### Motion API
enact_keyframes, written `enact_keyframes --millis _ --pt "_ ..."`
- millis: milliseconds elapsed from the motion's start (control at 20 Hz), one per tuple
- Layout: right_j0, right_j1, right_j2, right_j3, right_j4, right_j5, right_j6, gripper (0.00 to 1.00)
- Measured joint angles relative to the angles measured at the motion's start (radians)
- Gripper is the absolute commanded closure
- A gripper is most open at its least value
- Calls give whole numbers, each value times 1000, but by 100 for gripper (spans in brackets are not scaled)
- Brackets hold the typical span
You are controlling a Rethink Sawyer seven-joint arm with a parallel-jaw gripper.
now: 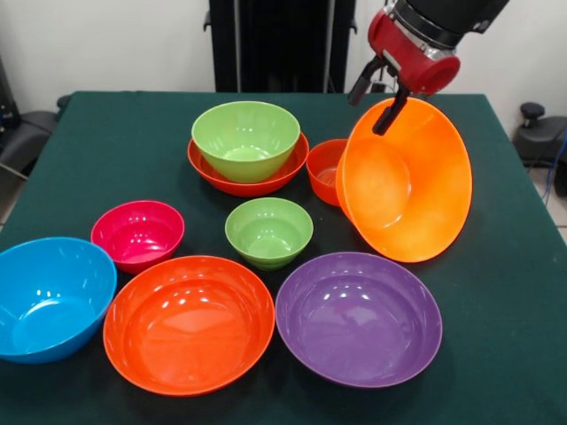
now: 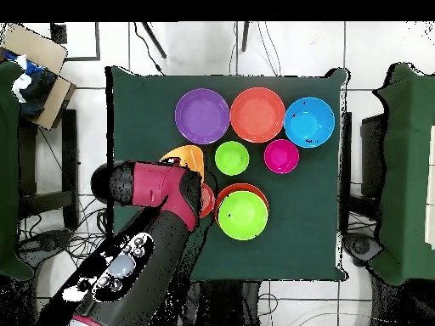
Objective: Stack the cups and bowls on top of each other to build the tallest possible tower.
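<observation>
Eight glossy round plastic bowls show on the green table [image 1: 106, 133]: nearest lie the wide orange-red bowl [image 1: 189, 323], purple bowl [image 1: 359, 317] and blue bowl [image 1: 50, 297], with the magenta bowl [image 1: 137, 234] and small lime bowl [image 1: 268, 231] behind. Farther back the tower [image 1: 247, 150] is a lime bowl nested in a red-orange one, beside a small red-orange bowl [image 1: 324, 168]. My gripper [image 1: 379, 104] pinches the rim of the large orange bowl [image 1: 407, 181], hanging tilted; I judge it must next level out over the tower.

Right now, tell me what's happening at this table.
The robot's pincer grips the rim of a large orange bowl, holding it tilted above the table beside a small red-orange bowl. A lime green bowl already sits nested in a wide red-orange bowl. The other bowls lie loose: blue, magenta, small green, orange-red, purple.
</observation>
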Motion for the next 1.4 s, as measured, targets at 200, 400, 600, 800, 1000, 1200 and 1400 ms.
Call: enact_keyframes --millis 200,400,600,800,1000,1200,1400 --pt "1 19 -10 -14 13 0 0 0" --pt "3 38 -20 -33 24 0 0 0" --pt "4 42 -25 -38 29 0 0 0" --pt "5 42 -32 -39 30 0 0 0" --pt "6 42 -34 -39 30 0 0 0" --pt "8 41 -34 -38 30 0 0 0" --pt "8 41 -34 -36 30 -12 0 0"
